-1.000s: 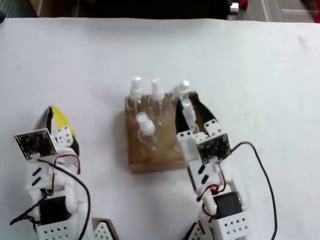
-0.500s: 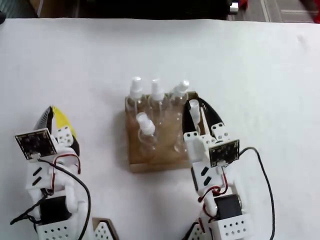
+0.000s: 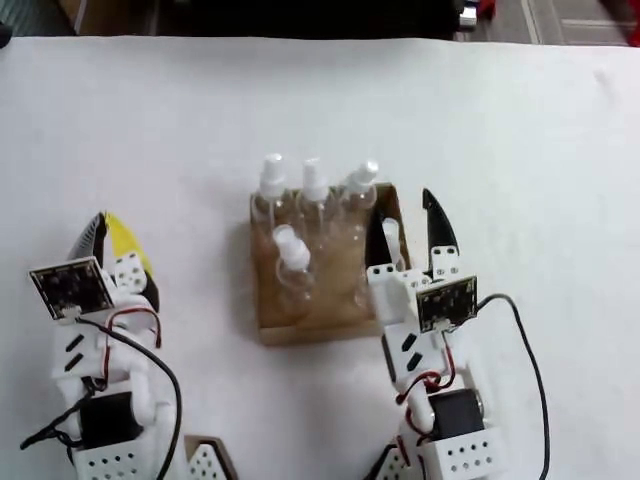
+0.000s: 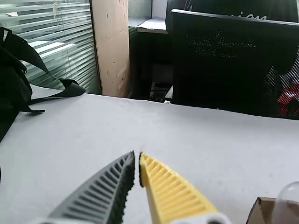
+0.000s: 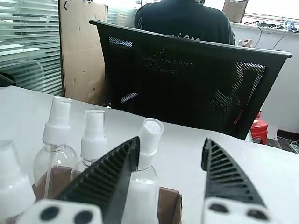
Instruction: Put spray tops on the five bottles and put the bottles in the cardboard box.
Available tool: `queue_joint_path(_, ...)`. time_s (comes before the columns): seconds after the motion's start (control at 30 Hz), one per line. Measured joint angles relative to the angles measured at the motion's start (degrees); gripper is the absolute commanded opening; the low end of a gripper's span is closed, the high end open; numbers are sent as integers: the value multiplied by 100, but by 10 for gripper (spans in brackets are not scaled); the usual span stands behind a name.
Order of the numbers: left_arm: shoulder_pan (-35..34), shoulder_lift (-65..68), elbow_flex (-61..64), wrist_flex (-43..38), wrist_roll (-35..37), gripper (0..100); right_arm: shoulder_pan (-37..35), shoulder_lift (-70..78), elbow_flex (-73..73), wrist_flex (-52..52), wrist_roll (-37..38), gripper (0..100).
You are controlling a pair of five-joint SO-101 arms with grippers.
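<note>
Right gripper (image 3: 402, 215), jaws parted and gripping nothing, at the 3 o'clock edge of the cardboard box (image 3: 300, 325). Seen from above, the fifth bottle (image 3: 391, 237) stands between the jaws, just beside the one on the box side. It is already capped and its long axis is upright; whether it touches that jaw cannot be told. Farther in, the fourth bottle (image 3: 291, 256) stands near the box centre, and the row of three bottles (image 3: 314, 188) lines the 12 o'clock wall, all capped. The left gripper (image 3: 104, 222), fingertips together and empty, rests on the white table (image 3: 500, 130) well apart at 9 o'clock. Judgement: all five bottles appear boxed. Any withdrawal should run toward 6 o'clock or straight up, since a sideways sweep could topple the upright bottle.
</note>
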Motion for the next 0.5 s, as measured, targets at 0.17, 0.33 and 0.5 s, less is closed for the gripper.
queue_joint_path(0.17, 0, 0, 0, 0, 0, 24, 97, 0, -914, 651, -343, 187)
queue_joint_path(0.33, 0, 0, 0, 0, 0, 24, 835, -44, -2444, 1670, -1108, 176)
queue_joint_path(0.5, 0, 0, 0, 0, 0, 23, 1943, -97, -3569, 2242, -1424, 12)
